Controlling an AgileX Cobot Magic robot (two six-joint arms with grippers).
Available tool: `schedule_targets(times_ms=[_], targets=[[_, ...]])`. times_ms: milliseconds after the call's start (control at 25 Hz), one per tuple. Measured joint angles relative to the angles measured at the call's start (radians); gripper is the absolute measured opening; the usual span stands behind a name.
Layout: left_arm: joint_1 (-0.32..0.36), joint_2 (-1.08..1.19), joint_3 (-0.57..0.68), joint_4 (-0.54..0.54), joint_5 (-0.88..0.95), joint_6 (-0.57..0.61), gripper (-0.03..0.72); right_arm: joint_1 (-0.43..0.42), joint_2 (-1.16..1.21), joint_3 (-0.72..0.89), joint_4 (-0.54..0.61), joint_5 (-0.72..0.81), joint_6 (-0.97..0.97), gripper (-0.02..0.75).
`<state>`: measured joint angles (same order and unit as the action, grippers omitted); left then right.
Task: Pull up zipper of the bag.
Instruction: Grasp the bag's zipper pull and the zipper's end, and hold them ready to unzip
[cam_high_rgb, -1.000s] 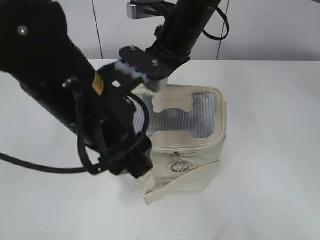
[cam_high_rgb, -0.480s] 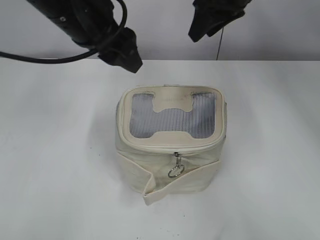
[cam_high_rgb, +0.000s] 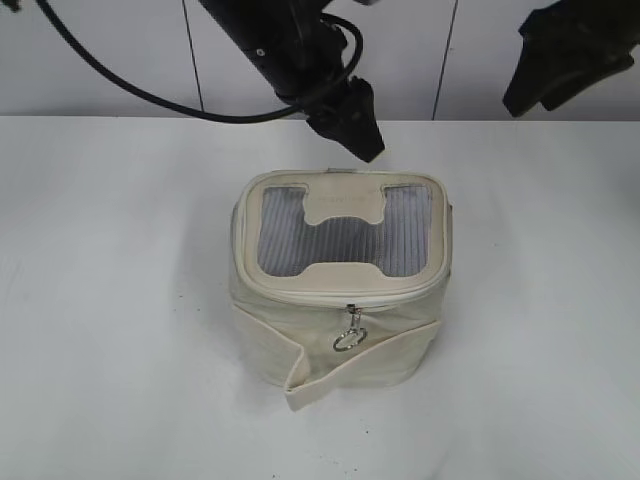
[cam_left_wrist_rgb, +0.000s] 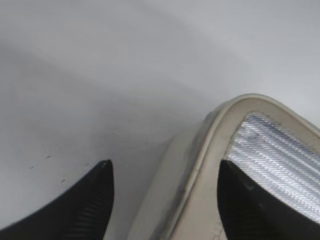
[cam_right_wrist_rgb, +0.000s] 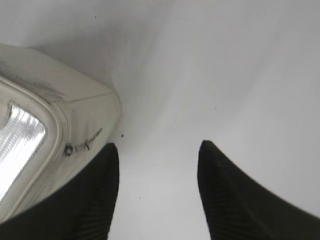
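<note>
The cream-white bag (cam_high_rgb: 340, 340) stands on the white table, its grey mesh top panel (cam_high_rgb: 345, 240) facing up. The zipper slider with its round ring pull (cam_high_rgb: 350, 335) hangs at the middle of the front rim. My left gripper (cam_high_rgb: 355, 130) hovers above the bag's back edge, open and empty; its wrist view shows the bag's corner rim (cam_left_wrist_rgb: 210, 165) between the open jaws (cam_left_wrist_rgb: 162, 172). My right gripper (cam_high_rgb: 560, 70) is raised at the upper right, open and empty (cam_right_wrist_rgb: 157, 152), with the bag's side (cam_right_wrist_rgb: 75, 115) at its left.
A loose cream band (cam_high_rgb: 320, 375) sags round the bag's lower front. The white table (cam_high_rgb: 120, 300) extends on all sides of the bag. A panelled white wall (cam_high_rgb: 120, 60) stands behind.
Both arms have lifted off the bag. The left arm swung from the front left to above the back edge; the right arm moved away to the upper right. The bag stays put.
</note>
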<state>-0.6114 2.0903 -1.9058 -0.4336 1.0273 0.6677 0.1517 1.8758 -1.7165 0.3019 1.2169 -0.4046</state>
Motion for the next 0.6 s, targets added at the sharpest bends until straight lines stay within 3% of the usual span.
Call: schedule_targets(times_ms=[160, 320, 600], targets=[[0.0, 0.137, -0.167, -0.095, 0.148, 0.048, 0.497, -0.012, -0.055, 0.125, -0.004, 0.0, 0.004, 0.4], [0.0, 0.221, -0.295, -0.161, 0.177, 0.057, 0.497, -0.012, -0.09, 0.223, -0.004, 0.0, 0.007, 0.4], [0.0, 0.252, -0.321, -0.165, 0.182, 0.043, 0.498, -0.012, -0.094, 0.287, -0.005, 0.0, 0.011, 0.4]])
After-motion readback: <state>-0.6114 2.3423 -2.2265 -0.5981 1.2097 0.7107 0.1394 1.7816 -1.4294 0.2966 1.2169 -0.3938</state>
